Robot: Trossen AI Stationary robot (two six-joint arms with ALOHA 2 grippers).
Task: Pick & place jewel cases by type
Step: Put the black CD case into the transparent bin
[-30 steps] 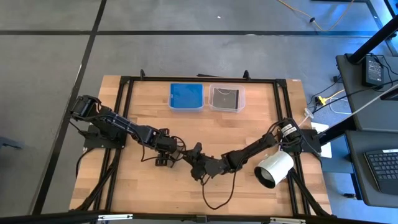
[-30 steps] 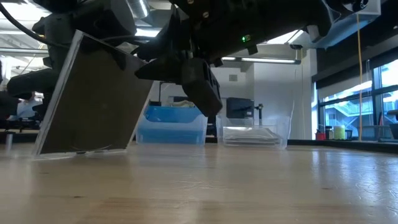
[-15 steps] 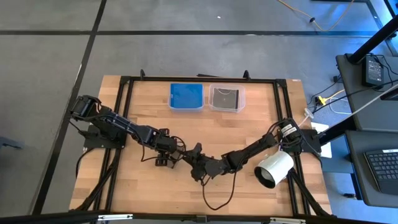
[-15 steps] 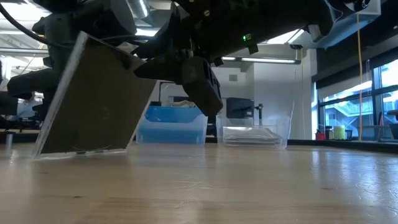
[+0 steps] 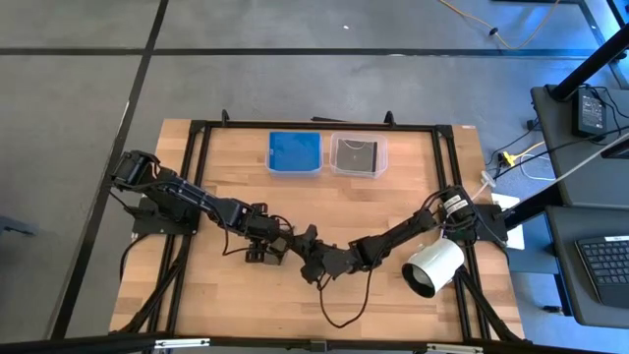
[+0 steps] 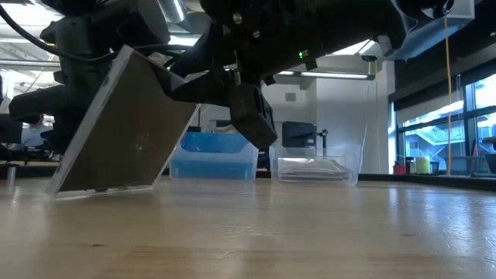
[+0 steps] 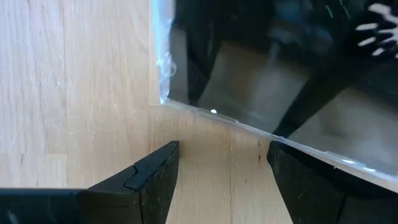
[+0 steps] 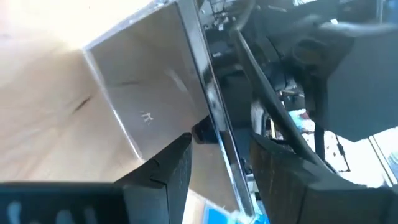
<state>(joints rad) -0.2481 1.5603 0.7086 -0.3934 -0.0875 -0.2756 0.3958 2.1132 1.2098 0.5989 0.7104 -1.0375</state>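
A dark grey jewel case [image 6: 116,128] stands tilted near the middle of the table, between my two grippers. My right gripper [image 5: 307,248] reaches in from the table's right and is part open around the case [image 8: 149,81]. My left gripper [image 5: 258,244] points down just left of the case and is open. Nothing is between its fingers [image 7: 155,177]. The case's bottom edge [image 7: 249,124] lies on the wood just ahead of those fingertips. Several blue cases fill the left tub [image 5: 295,152]. A dark case lies in the right tub [image 5: 358,154]. My right gripper has the case's raised edge [image 8: 214,134] between its two parted fingers [image 8: 165,174]. It comes in nearly level from the table's right. The case leans over with its bottom edge [image 6: 101,187] on the table and its top raised toward the gripper.
The two clear tubs [image 6: 318,167] stand side by side at the table's far edge. A white cylinder [image 5: 432,265] lies at the right, beside my right arm. A black cable [image 5: 344,310] loops on the wood near the front edge.
My right gripper has rolled at the wrist while staying in place. The dark case has tipped further over, its top edge sinking while its bottom edge stays on the table.
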